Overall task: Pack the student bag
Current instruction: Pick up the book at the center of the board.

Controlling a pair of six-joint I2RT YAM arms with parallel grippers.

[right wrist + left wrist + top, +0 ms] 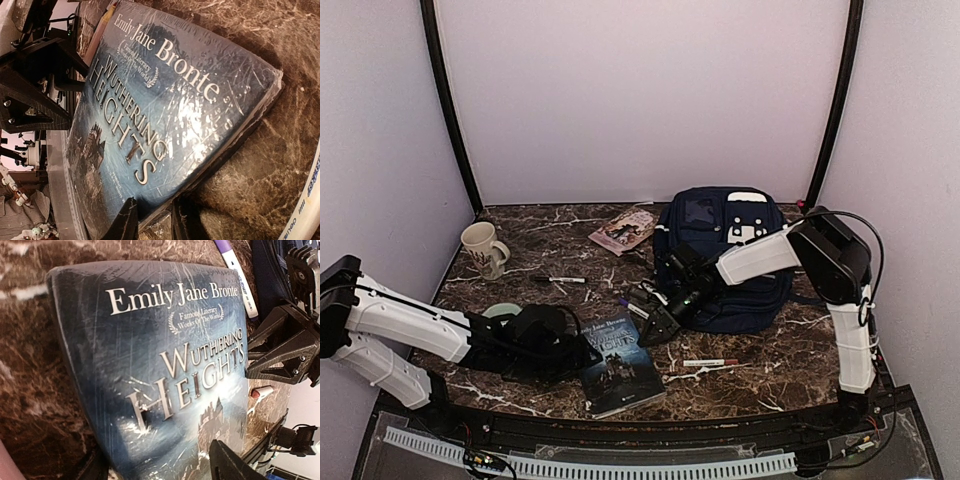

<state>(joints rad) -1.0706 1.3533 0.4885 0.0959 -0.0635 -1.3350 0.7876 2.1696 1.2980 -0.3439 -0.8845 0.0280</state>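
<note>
We judge the weak point to be the hold on the book [625, 370], a shrink-wrapped paperback lying flat on the bench [750, 390] just in front of the student bag [750, 305]. The bag sits at the back right of the bench, and from above we cannot tell whether its main compartment is unzipped. The right end effector [658, 325] is narrow. In its own wrist view its fingertips [127, 222] sit on either side of the book's edge, but we cannot tell whether they are clamped on it. The left end effector [588, 345] stands wide at the book's opposite side, and we cannot see it touching the cover. The plastic wrap looks glossy, so a thin pinch on one edge could slip. The book could then pivot and drop as soon as it leaves the bench, or sag open under its own weight. The two end effectors are also near each other over the same book, so if either moved inward they could collide. A purple marker [237, 277] lies just beside the book's far corner, and a red-tipped pen [710, 362] lies to its right. Dragging the book rather than lifting it could sweep either one away. If the bag proves to be shut, the book would only meet fabric.
</note>
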